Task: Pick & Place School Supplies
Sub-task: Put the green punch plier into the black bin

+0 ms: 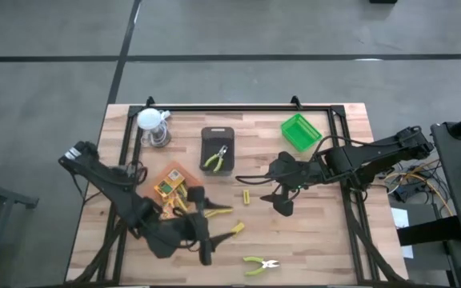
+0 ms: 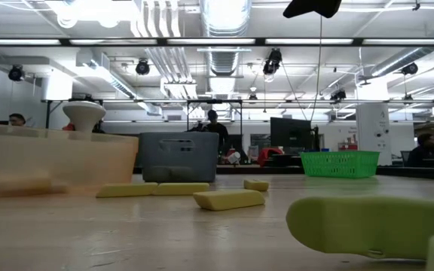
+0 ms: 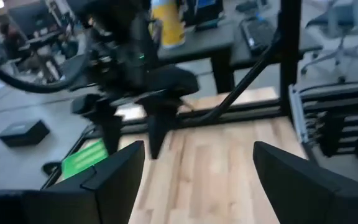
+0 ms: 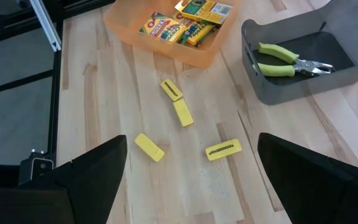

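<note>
- Right gripper (image 1: 283,205) hangs mid-table with its fingers spread wide and nothing between them; it's looking down on four short yellow blocks with dark print (image 4: 222,149) scattered on the bare wood.
- Those blocks lie in front of the shallow orange plastic tray (image 4: 166,45), which already holds several yellow-green crayon boxes (image 4: 166,28), and the dark grey plastic bin (image 4: 328,74) with a pair of lime-handled pliers-like tools (image 4: 288,61) in it.
- Left gripper (image 1: 205,254) sits at the near edge, left of centre, fingers also apart and empty — its own camera mostly sees the other arm.
- Another lime-handled tool (image 1: 260,264) lies loose near the front edge, and a bright green mesh basket (image 1: 300,132) sits far right.
- I'd guess the step in hand is grabbing a block — hard to say which one.
- To do it well: pick the block lying clear of its neighbours, turn the wrist so the fingers close across its short side, and come straight down so nothing gets nudged.
</note>
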